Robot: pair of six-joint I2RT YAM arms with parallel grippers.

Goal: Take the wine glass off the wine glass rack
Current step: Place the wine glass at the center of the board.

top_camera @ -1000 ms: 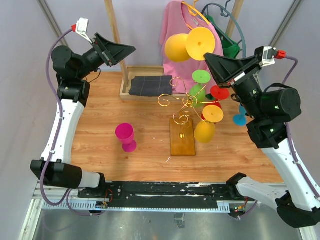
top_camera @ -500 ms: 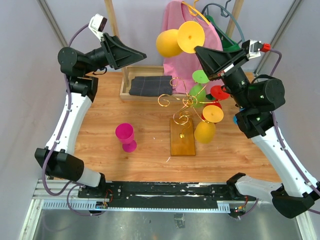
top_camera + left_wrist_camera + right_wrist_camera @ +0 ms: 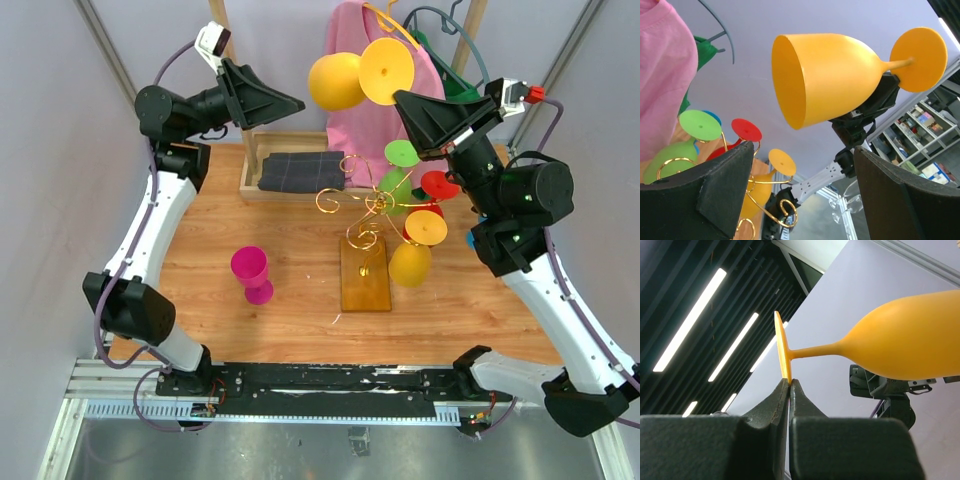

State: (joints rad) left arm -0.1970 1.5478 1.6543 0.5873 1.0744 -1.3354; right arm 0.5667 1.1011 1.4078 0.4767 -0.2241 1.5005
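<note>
Seen from above, our right hand [image 3: 403,98] pinches the foot of a yellow plastic wine glass [image 3: 335,82], high above the gold wire rack [image 3: 365,280] on the wooden bench [image 3: 200,230]. Removal looks done; setting down remains.

From the left wrist, our left hand [image 3: 805,180] gapes wide and empty, facing the glass's bowl.

From the right wrist, the right hand is clamped tight on the foot's rim.
</note>
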